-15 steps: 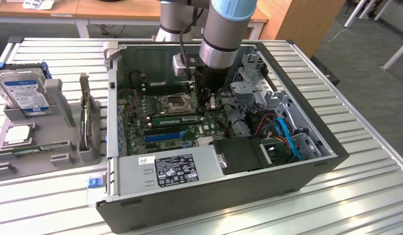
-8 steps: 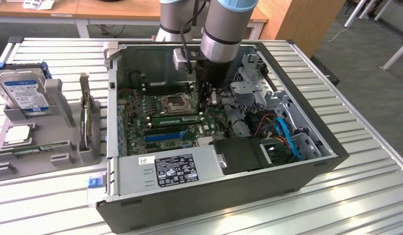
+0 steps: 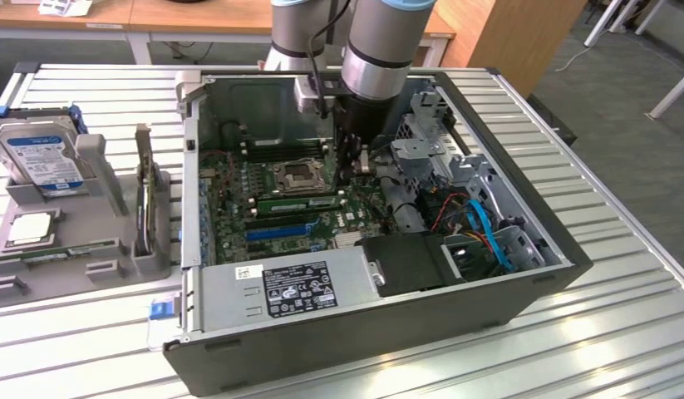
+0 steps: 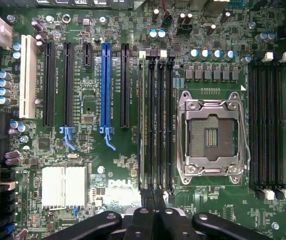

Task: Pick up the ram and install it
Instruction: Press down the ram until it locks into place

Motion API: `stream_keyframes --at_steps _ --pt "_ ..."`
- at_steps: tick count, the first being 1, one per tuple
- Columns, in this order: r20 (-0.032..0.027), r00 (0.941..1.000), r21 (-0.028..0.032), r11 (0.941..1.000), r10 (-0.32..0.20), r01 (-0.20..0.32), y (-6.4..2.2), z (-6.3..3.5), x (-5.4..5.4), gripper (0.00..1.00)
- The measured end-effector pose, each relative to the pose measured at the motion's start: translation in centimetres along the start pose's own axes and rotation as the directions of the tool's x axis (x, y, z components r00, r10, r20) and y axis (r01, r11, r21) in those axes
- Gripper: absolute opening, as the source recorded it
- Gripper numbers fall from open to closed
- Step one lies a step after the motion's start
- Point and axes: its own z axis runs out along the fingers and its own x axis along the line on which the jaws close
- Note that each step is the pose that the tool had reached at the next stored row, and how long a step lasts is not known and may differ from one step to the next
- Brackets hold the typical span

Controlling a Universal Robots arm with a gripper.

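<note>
The ram (image 3: 302, 200) is seated in a slot at the exterior view's centre, its length laid left-right, with the gripper (image 3: 358, 166) (closed, nothing visibly held) positioned above its right end.

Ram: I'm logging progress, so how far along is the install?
Done: the ram already stands in a slot near the socket. In hand: the shut gripper hangs over one end of it. Left: whether it is fully seated and latched cannot be told.

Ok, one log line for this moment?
stage: install | gripper: jaws shut, over end of memory slots | ram: edge-on in slot near CPU socket | contact with ram: cannot tell
</note>
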Motion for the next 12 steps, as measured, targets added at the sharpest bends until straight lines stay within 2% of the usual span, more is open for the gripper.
stream_keyframes --at_steps 5,12 --pt "-0.0004 1.0000 -0.0001 1.0000 0.000 0.000 0.50 0.02 0.0 0.10" --pt "-0.0001 1.0000 0.0000 1.0000 0.000 0.000 1.91 0.15 0.0 0.10"
